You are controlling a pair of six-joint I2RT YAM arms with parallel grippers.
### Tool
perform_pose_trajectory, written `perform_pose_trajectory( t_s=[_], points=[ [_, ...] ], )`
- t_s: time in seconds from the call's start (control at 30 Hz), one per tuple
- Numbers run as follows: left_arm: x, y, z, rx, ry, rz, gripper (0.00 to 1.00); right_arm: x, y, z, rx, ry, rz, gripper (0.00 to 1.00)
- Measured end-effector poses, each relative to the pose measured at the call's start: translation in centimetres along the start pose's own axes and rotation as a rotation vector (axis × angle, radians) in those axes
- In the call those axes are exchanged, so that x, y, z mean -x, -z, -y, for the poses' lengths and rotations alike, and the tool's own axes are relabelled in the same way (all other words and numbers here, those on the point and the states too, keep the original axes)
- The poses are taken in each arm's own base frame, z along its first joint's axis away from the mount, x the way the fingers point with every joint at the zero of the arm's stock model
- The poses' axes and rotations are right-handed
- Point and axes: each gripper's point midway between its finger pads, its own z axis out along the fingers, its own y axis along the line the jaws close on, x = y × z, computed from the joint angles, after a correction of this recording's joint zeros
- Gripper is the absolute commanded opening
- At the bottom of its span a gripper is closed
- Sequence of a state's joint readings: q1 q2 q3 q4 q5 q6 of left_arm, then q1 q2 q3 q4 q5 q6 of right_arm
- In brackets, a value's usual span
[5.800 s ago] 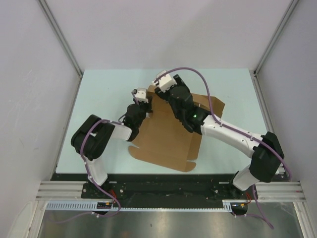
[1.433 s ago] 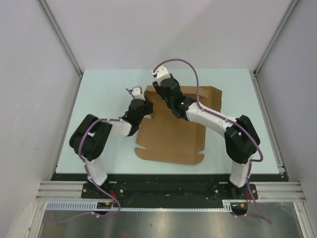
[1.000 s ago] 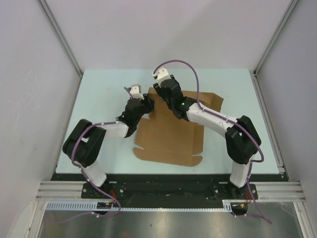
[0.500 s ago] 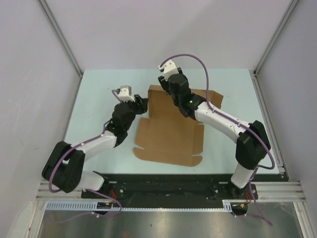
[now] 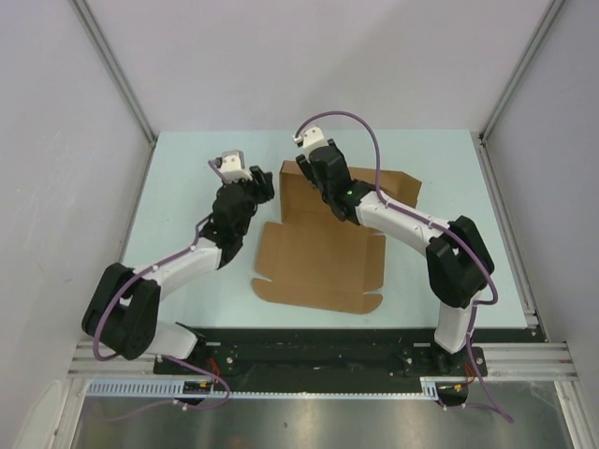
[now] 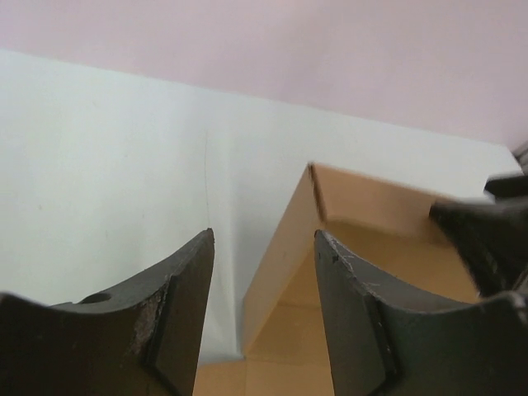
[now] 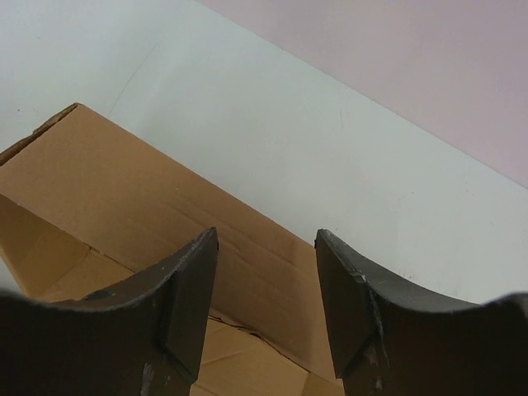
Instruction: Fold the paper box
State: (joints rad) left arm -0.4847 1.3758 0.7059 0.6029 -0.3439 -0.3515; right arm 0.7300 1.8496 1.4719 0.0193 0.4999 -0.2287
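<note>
Roughly mid-worktop (image 5: 187,187) lies the box (image 5: 318,267). Most of the sheet is flat, but at its far-left part a left wall and a back wall stand upright and meet at a corner. Just left of that corner hovers the left gripper (image 5: 258,184), its fingers apart with nothing between them. Its wrist view shows the left wall's outer face just ahead of the gap. Over the back wall, near the same corner, is the right gripper (image 5: 312,176), fingers likewise parted and not squeezing the card. One dark fingertip (image 6: 462,223) sits at the back wall's top edge; whether it touches, I cannot tell. The near flaps lie flat, toward the arm bases.
</note>
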Motion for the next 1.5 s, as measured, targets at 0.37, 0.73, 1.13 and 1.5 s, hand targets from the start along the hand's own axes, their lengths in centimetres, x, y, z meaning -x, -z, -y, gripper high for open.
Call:
perform_pose_trajectory(
  t_s=[0.37,0.73,1.13,1.5],
  points=[
    [5.1,-4.7,2.1,-0.003,-0.009,0.091,0.59,0.4,0.7,-1.2,0.005,0.010,0.008,0.57],
    [7.7,-12.3,9.4,-0.221,-0.051,0.113,0.55,2.5,3.6,1.5,-0.036,-0.022,0.018,0.59],
    [-1.5,-15.3,10.8,-0.353,-0.095,-0.100,0.53,5.7,10.5,13.5,-0.253,-0.308,0.082,0.60],
    [-2.9,-14.0,10.4,-0.371,-0.097,-0.127,0.53,-7.7,10.8,14.6,-0.319,-0.375,-0.206,0.59]
  ],
)
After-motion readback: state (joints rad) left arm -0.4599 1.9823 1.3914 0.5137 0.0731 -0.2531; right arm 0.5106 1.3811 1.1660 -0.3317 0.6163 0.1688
